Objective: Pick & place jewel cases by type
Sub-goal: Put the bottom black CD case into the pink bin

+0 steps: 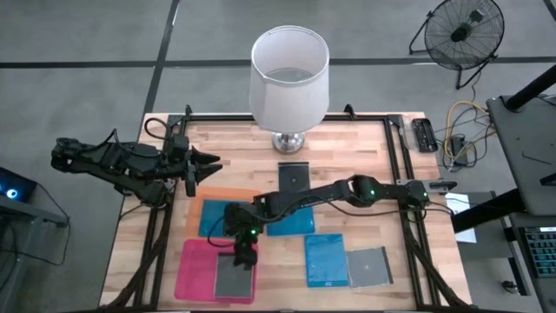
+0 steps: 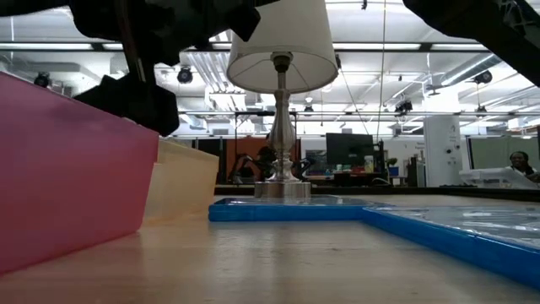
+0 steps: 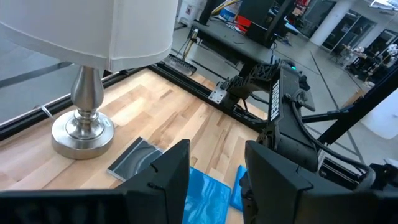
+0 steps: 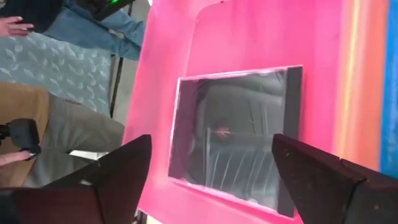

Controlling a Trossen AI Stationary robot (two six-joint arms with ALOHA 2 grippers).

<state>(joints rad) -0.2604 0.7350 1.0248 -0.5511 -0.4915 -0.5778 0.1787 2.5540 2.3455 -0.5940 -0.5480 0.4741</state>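
A clear grey jewel case (image 1: 233,280) (image 4: 233,137) lies flat in the pink tray (image 1: 193,269) (image 4: 249,43). My right gripper (image 1: 244,257) (image 4: 212,142) hangs just above it, open, its fingers wide on either side and nothing between them. Three blue jewel cases (image 1: 215,217) (image 1: 294,223) (image 1: 326,258) lie mid-table, one in the orange tray (image 1: 228,195). A silvery case (image 1: 370,267) sits at the front right and a dark case (image 1: 294,176) (image 3: 134,158) lies by the lamp. My left gripper (image 1: 205,163) (image 3: 214,165) waits open at the left, empty.
A lamp (image 1: 289,78) with a white shade stands at the back centre. The right arm (image 1: 347,191) stretches across the table's middle. A black frame (image 1: 400,148) edges the table. A person (image 4: 56,37) shows beyond the table's front edge.
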